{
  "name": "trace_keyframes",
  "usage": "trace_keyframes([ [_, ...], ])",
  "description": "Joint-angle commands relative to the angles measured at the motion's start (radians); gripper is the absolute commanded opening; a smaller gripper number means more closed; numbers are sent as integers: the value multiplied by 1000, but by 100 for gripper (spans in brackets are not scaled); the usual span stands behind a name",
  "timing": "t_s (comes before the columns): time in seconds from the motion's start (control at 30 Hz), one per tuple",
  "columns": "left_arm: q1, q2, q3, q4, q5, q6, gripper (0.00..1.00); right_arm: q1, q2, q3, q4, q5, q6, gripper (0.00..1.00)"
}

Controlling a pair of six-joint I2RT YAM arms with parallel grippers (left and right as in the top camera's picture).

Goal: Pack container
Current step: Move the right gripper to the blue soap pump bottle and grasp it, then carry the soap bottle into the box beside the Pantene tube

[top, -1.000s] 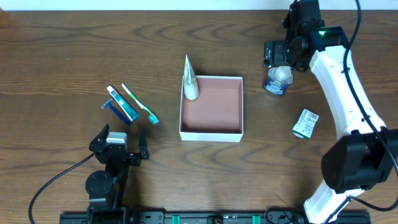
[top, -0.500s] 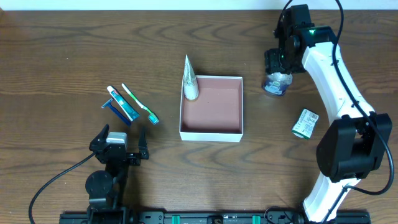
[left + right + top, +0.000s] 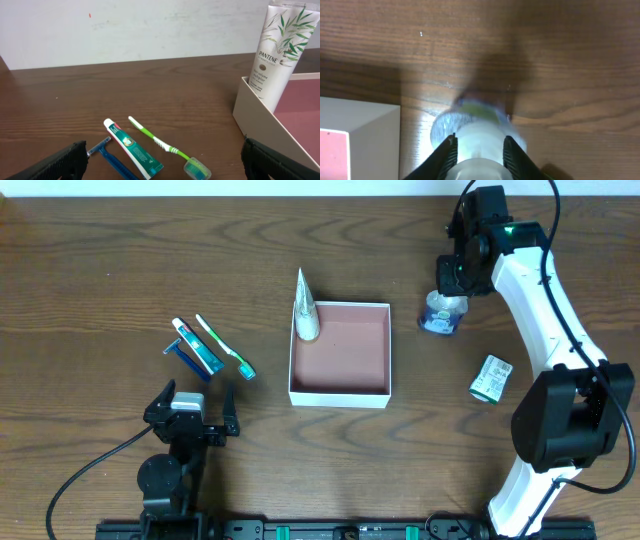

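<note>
The square, white-walled container point(image 3: 345, 358) lies flat and open, pinkish-brown inside.

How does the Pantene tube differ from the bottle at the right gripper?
The tube stands inside the container, in a corner; the bottle stands on the table outside it. The tube is tall and white with green leaves; the bottle is short and pale with a blue base. No gripper touches the tube; the right gripper clasps the bottle. Both stand roughly upright.

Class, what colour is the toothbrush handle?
The toothbrush handle is bright green with white patches; the left wrist view shows it best.
</note>
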Motion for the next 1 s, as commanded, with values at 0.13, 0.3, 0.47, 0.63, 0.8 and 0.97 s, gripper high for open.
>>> trace_keyframes([
  [0.13,4,0,-16,-35,14,13,98,-6,-22,3,4,-5,-24,15],
  [0.3,4,0,-16,-35,14,14,98,-4,-114,14,6,-7,-26,14],
  [0.47,4,0,-16,-35,14,14,98,27,-272,15,46,-38,-46,13],
  [0.63,4,0,-16,-35,14,14,98,129,-448,15,127,-81,-81,14],
  [0.8,4,0,-16,-35,14,13,98,308,-517,15,174,-12,-154,16],
  [0.97,4,0,-16,-35,15,14,98,421,-468,-23,202,101,-126,14],
])
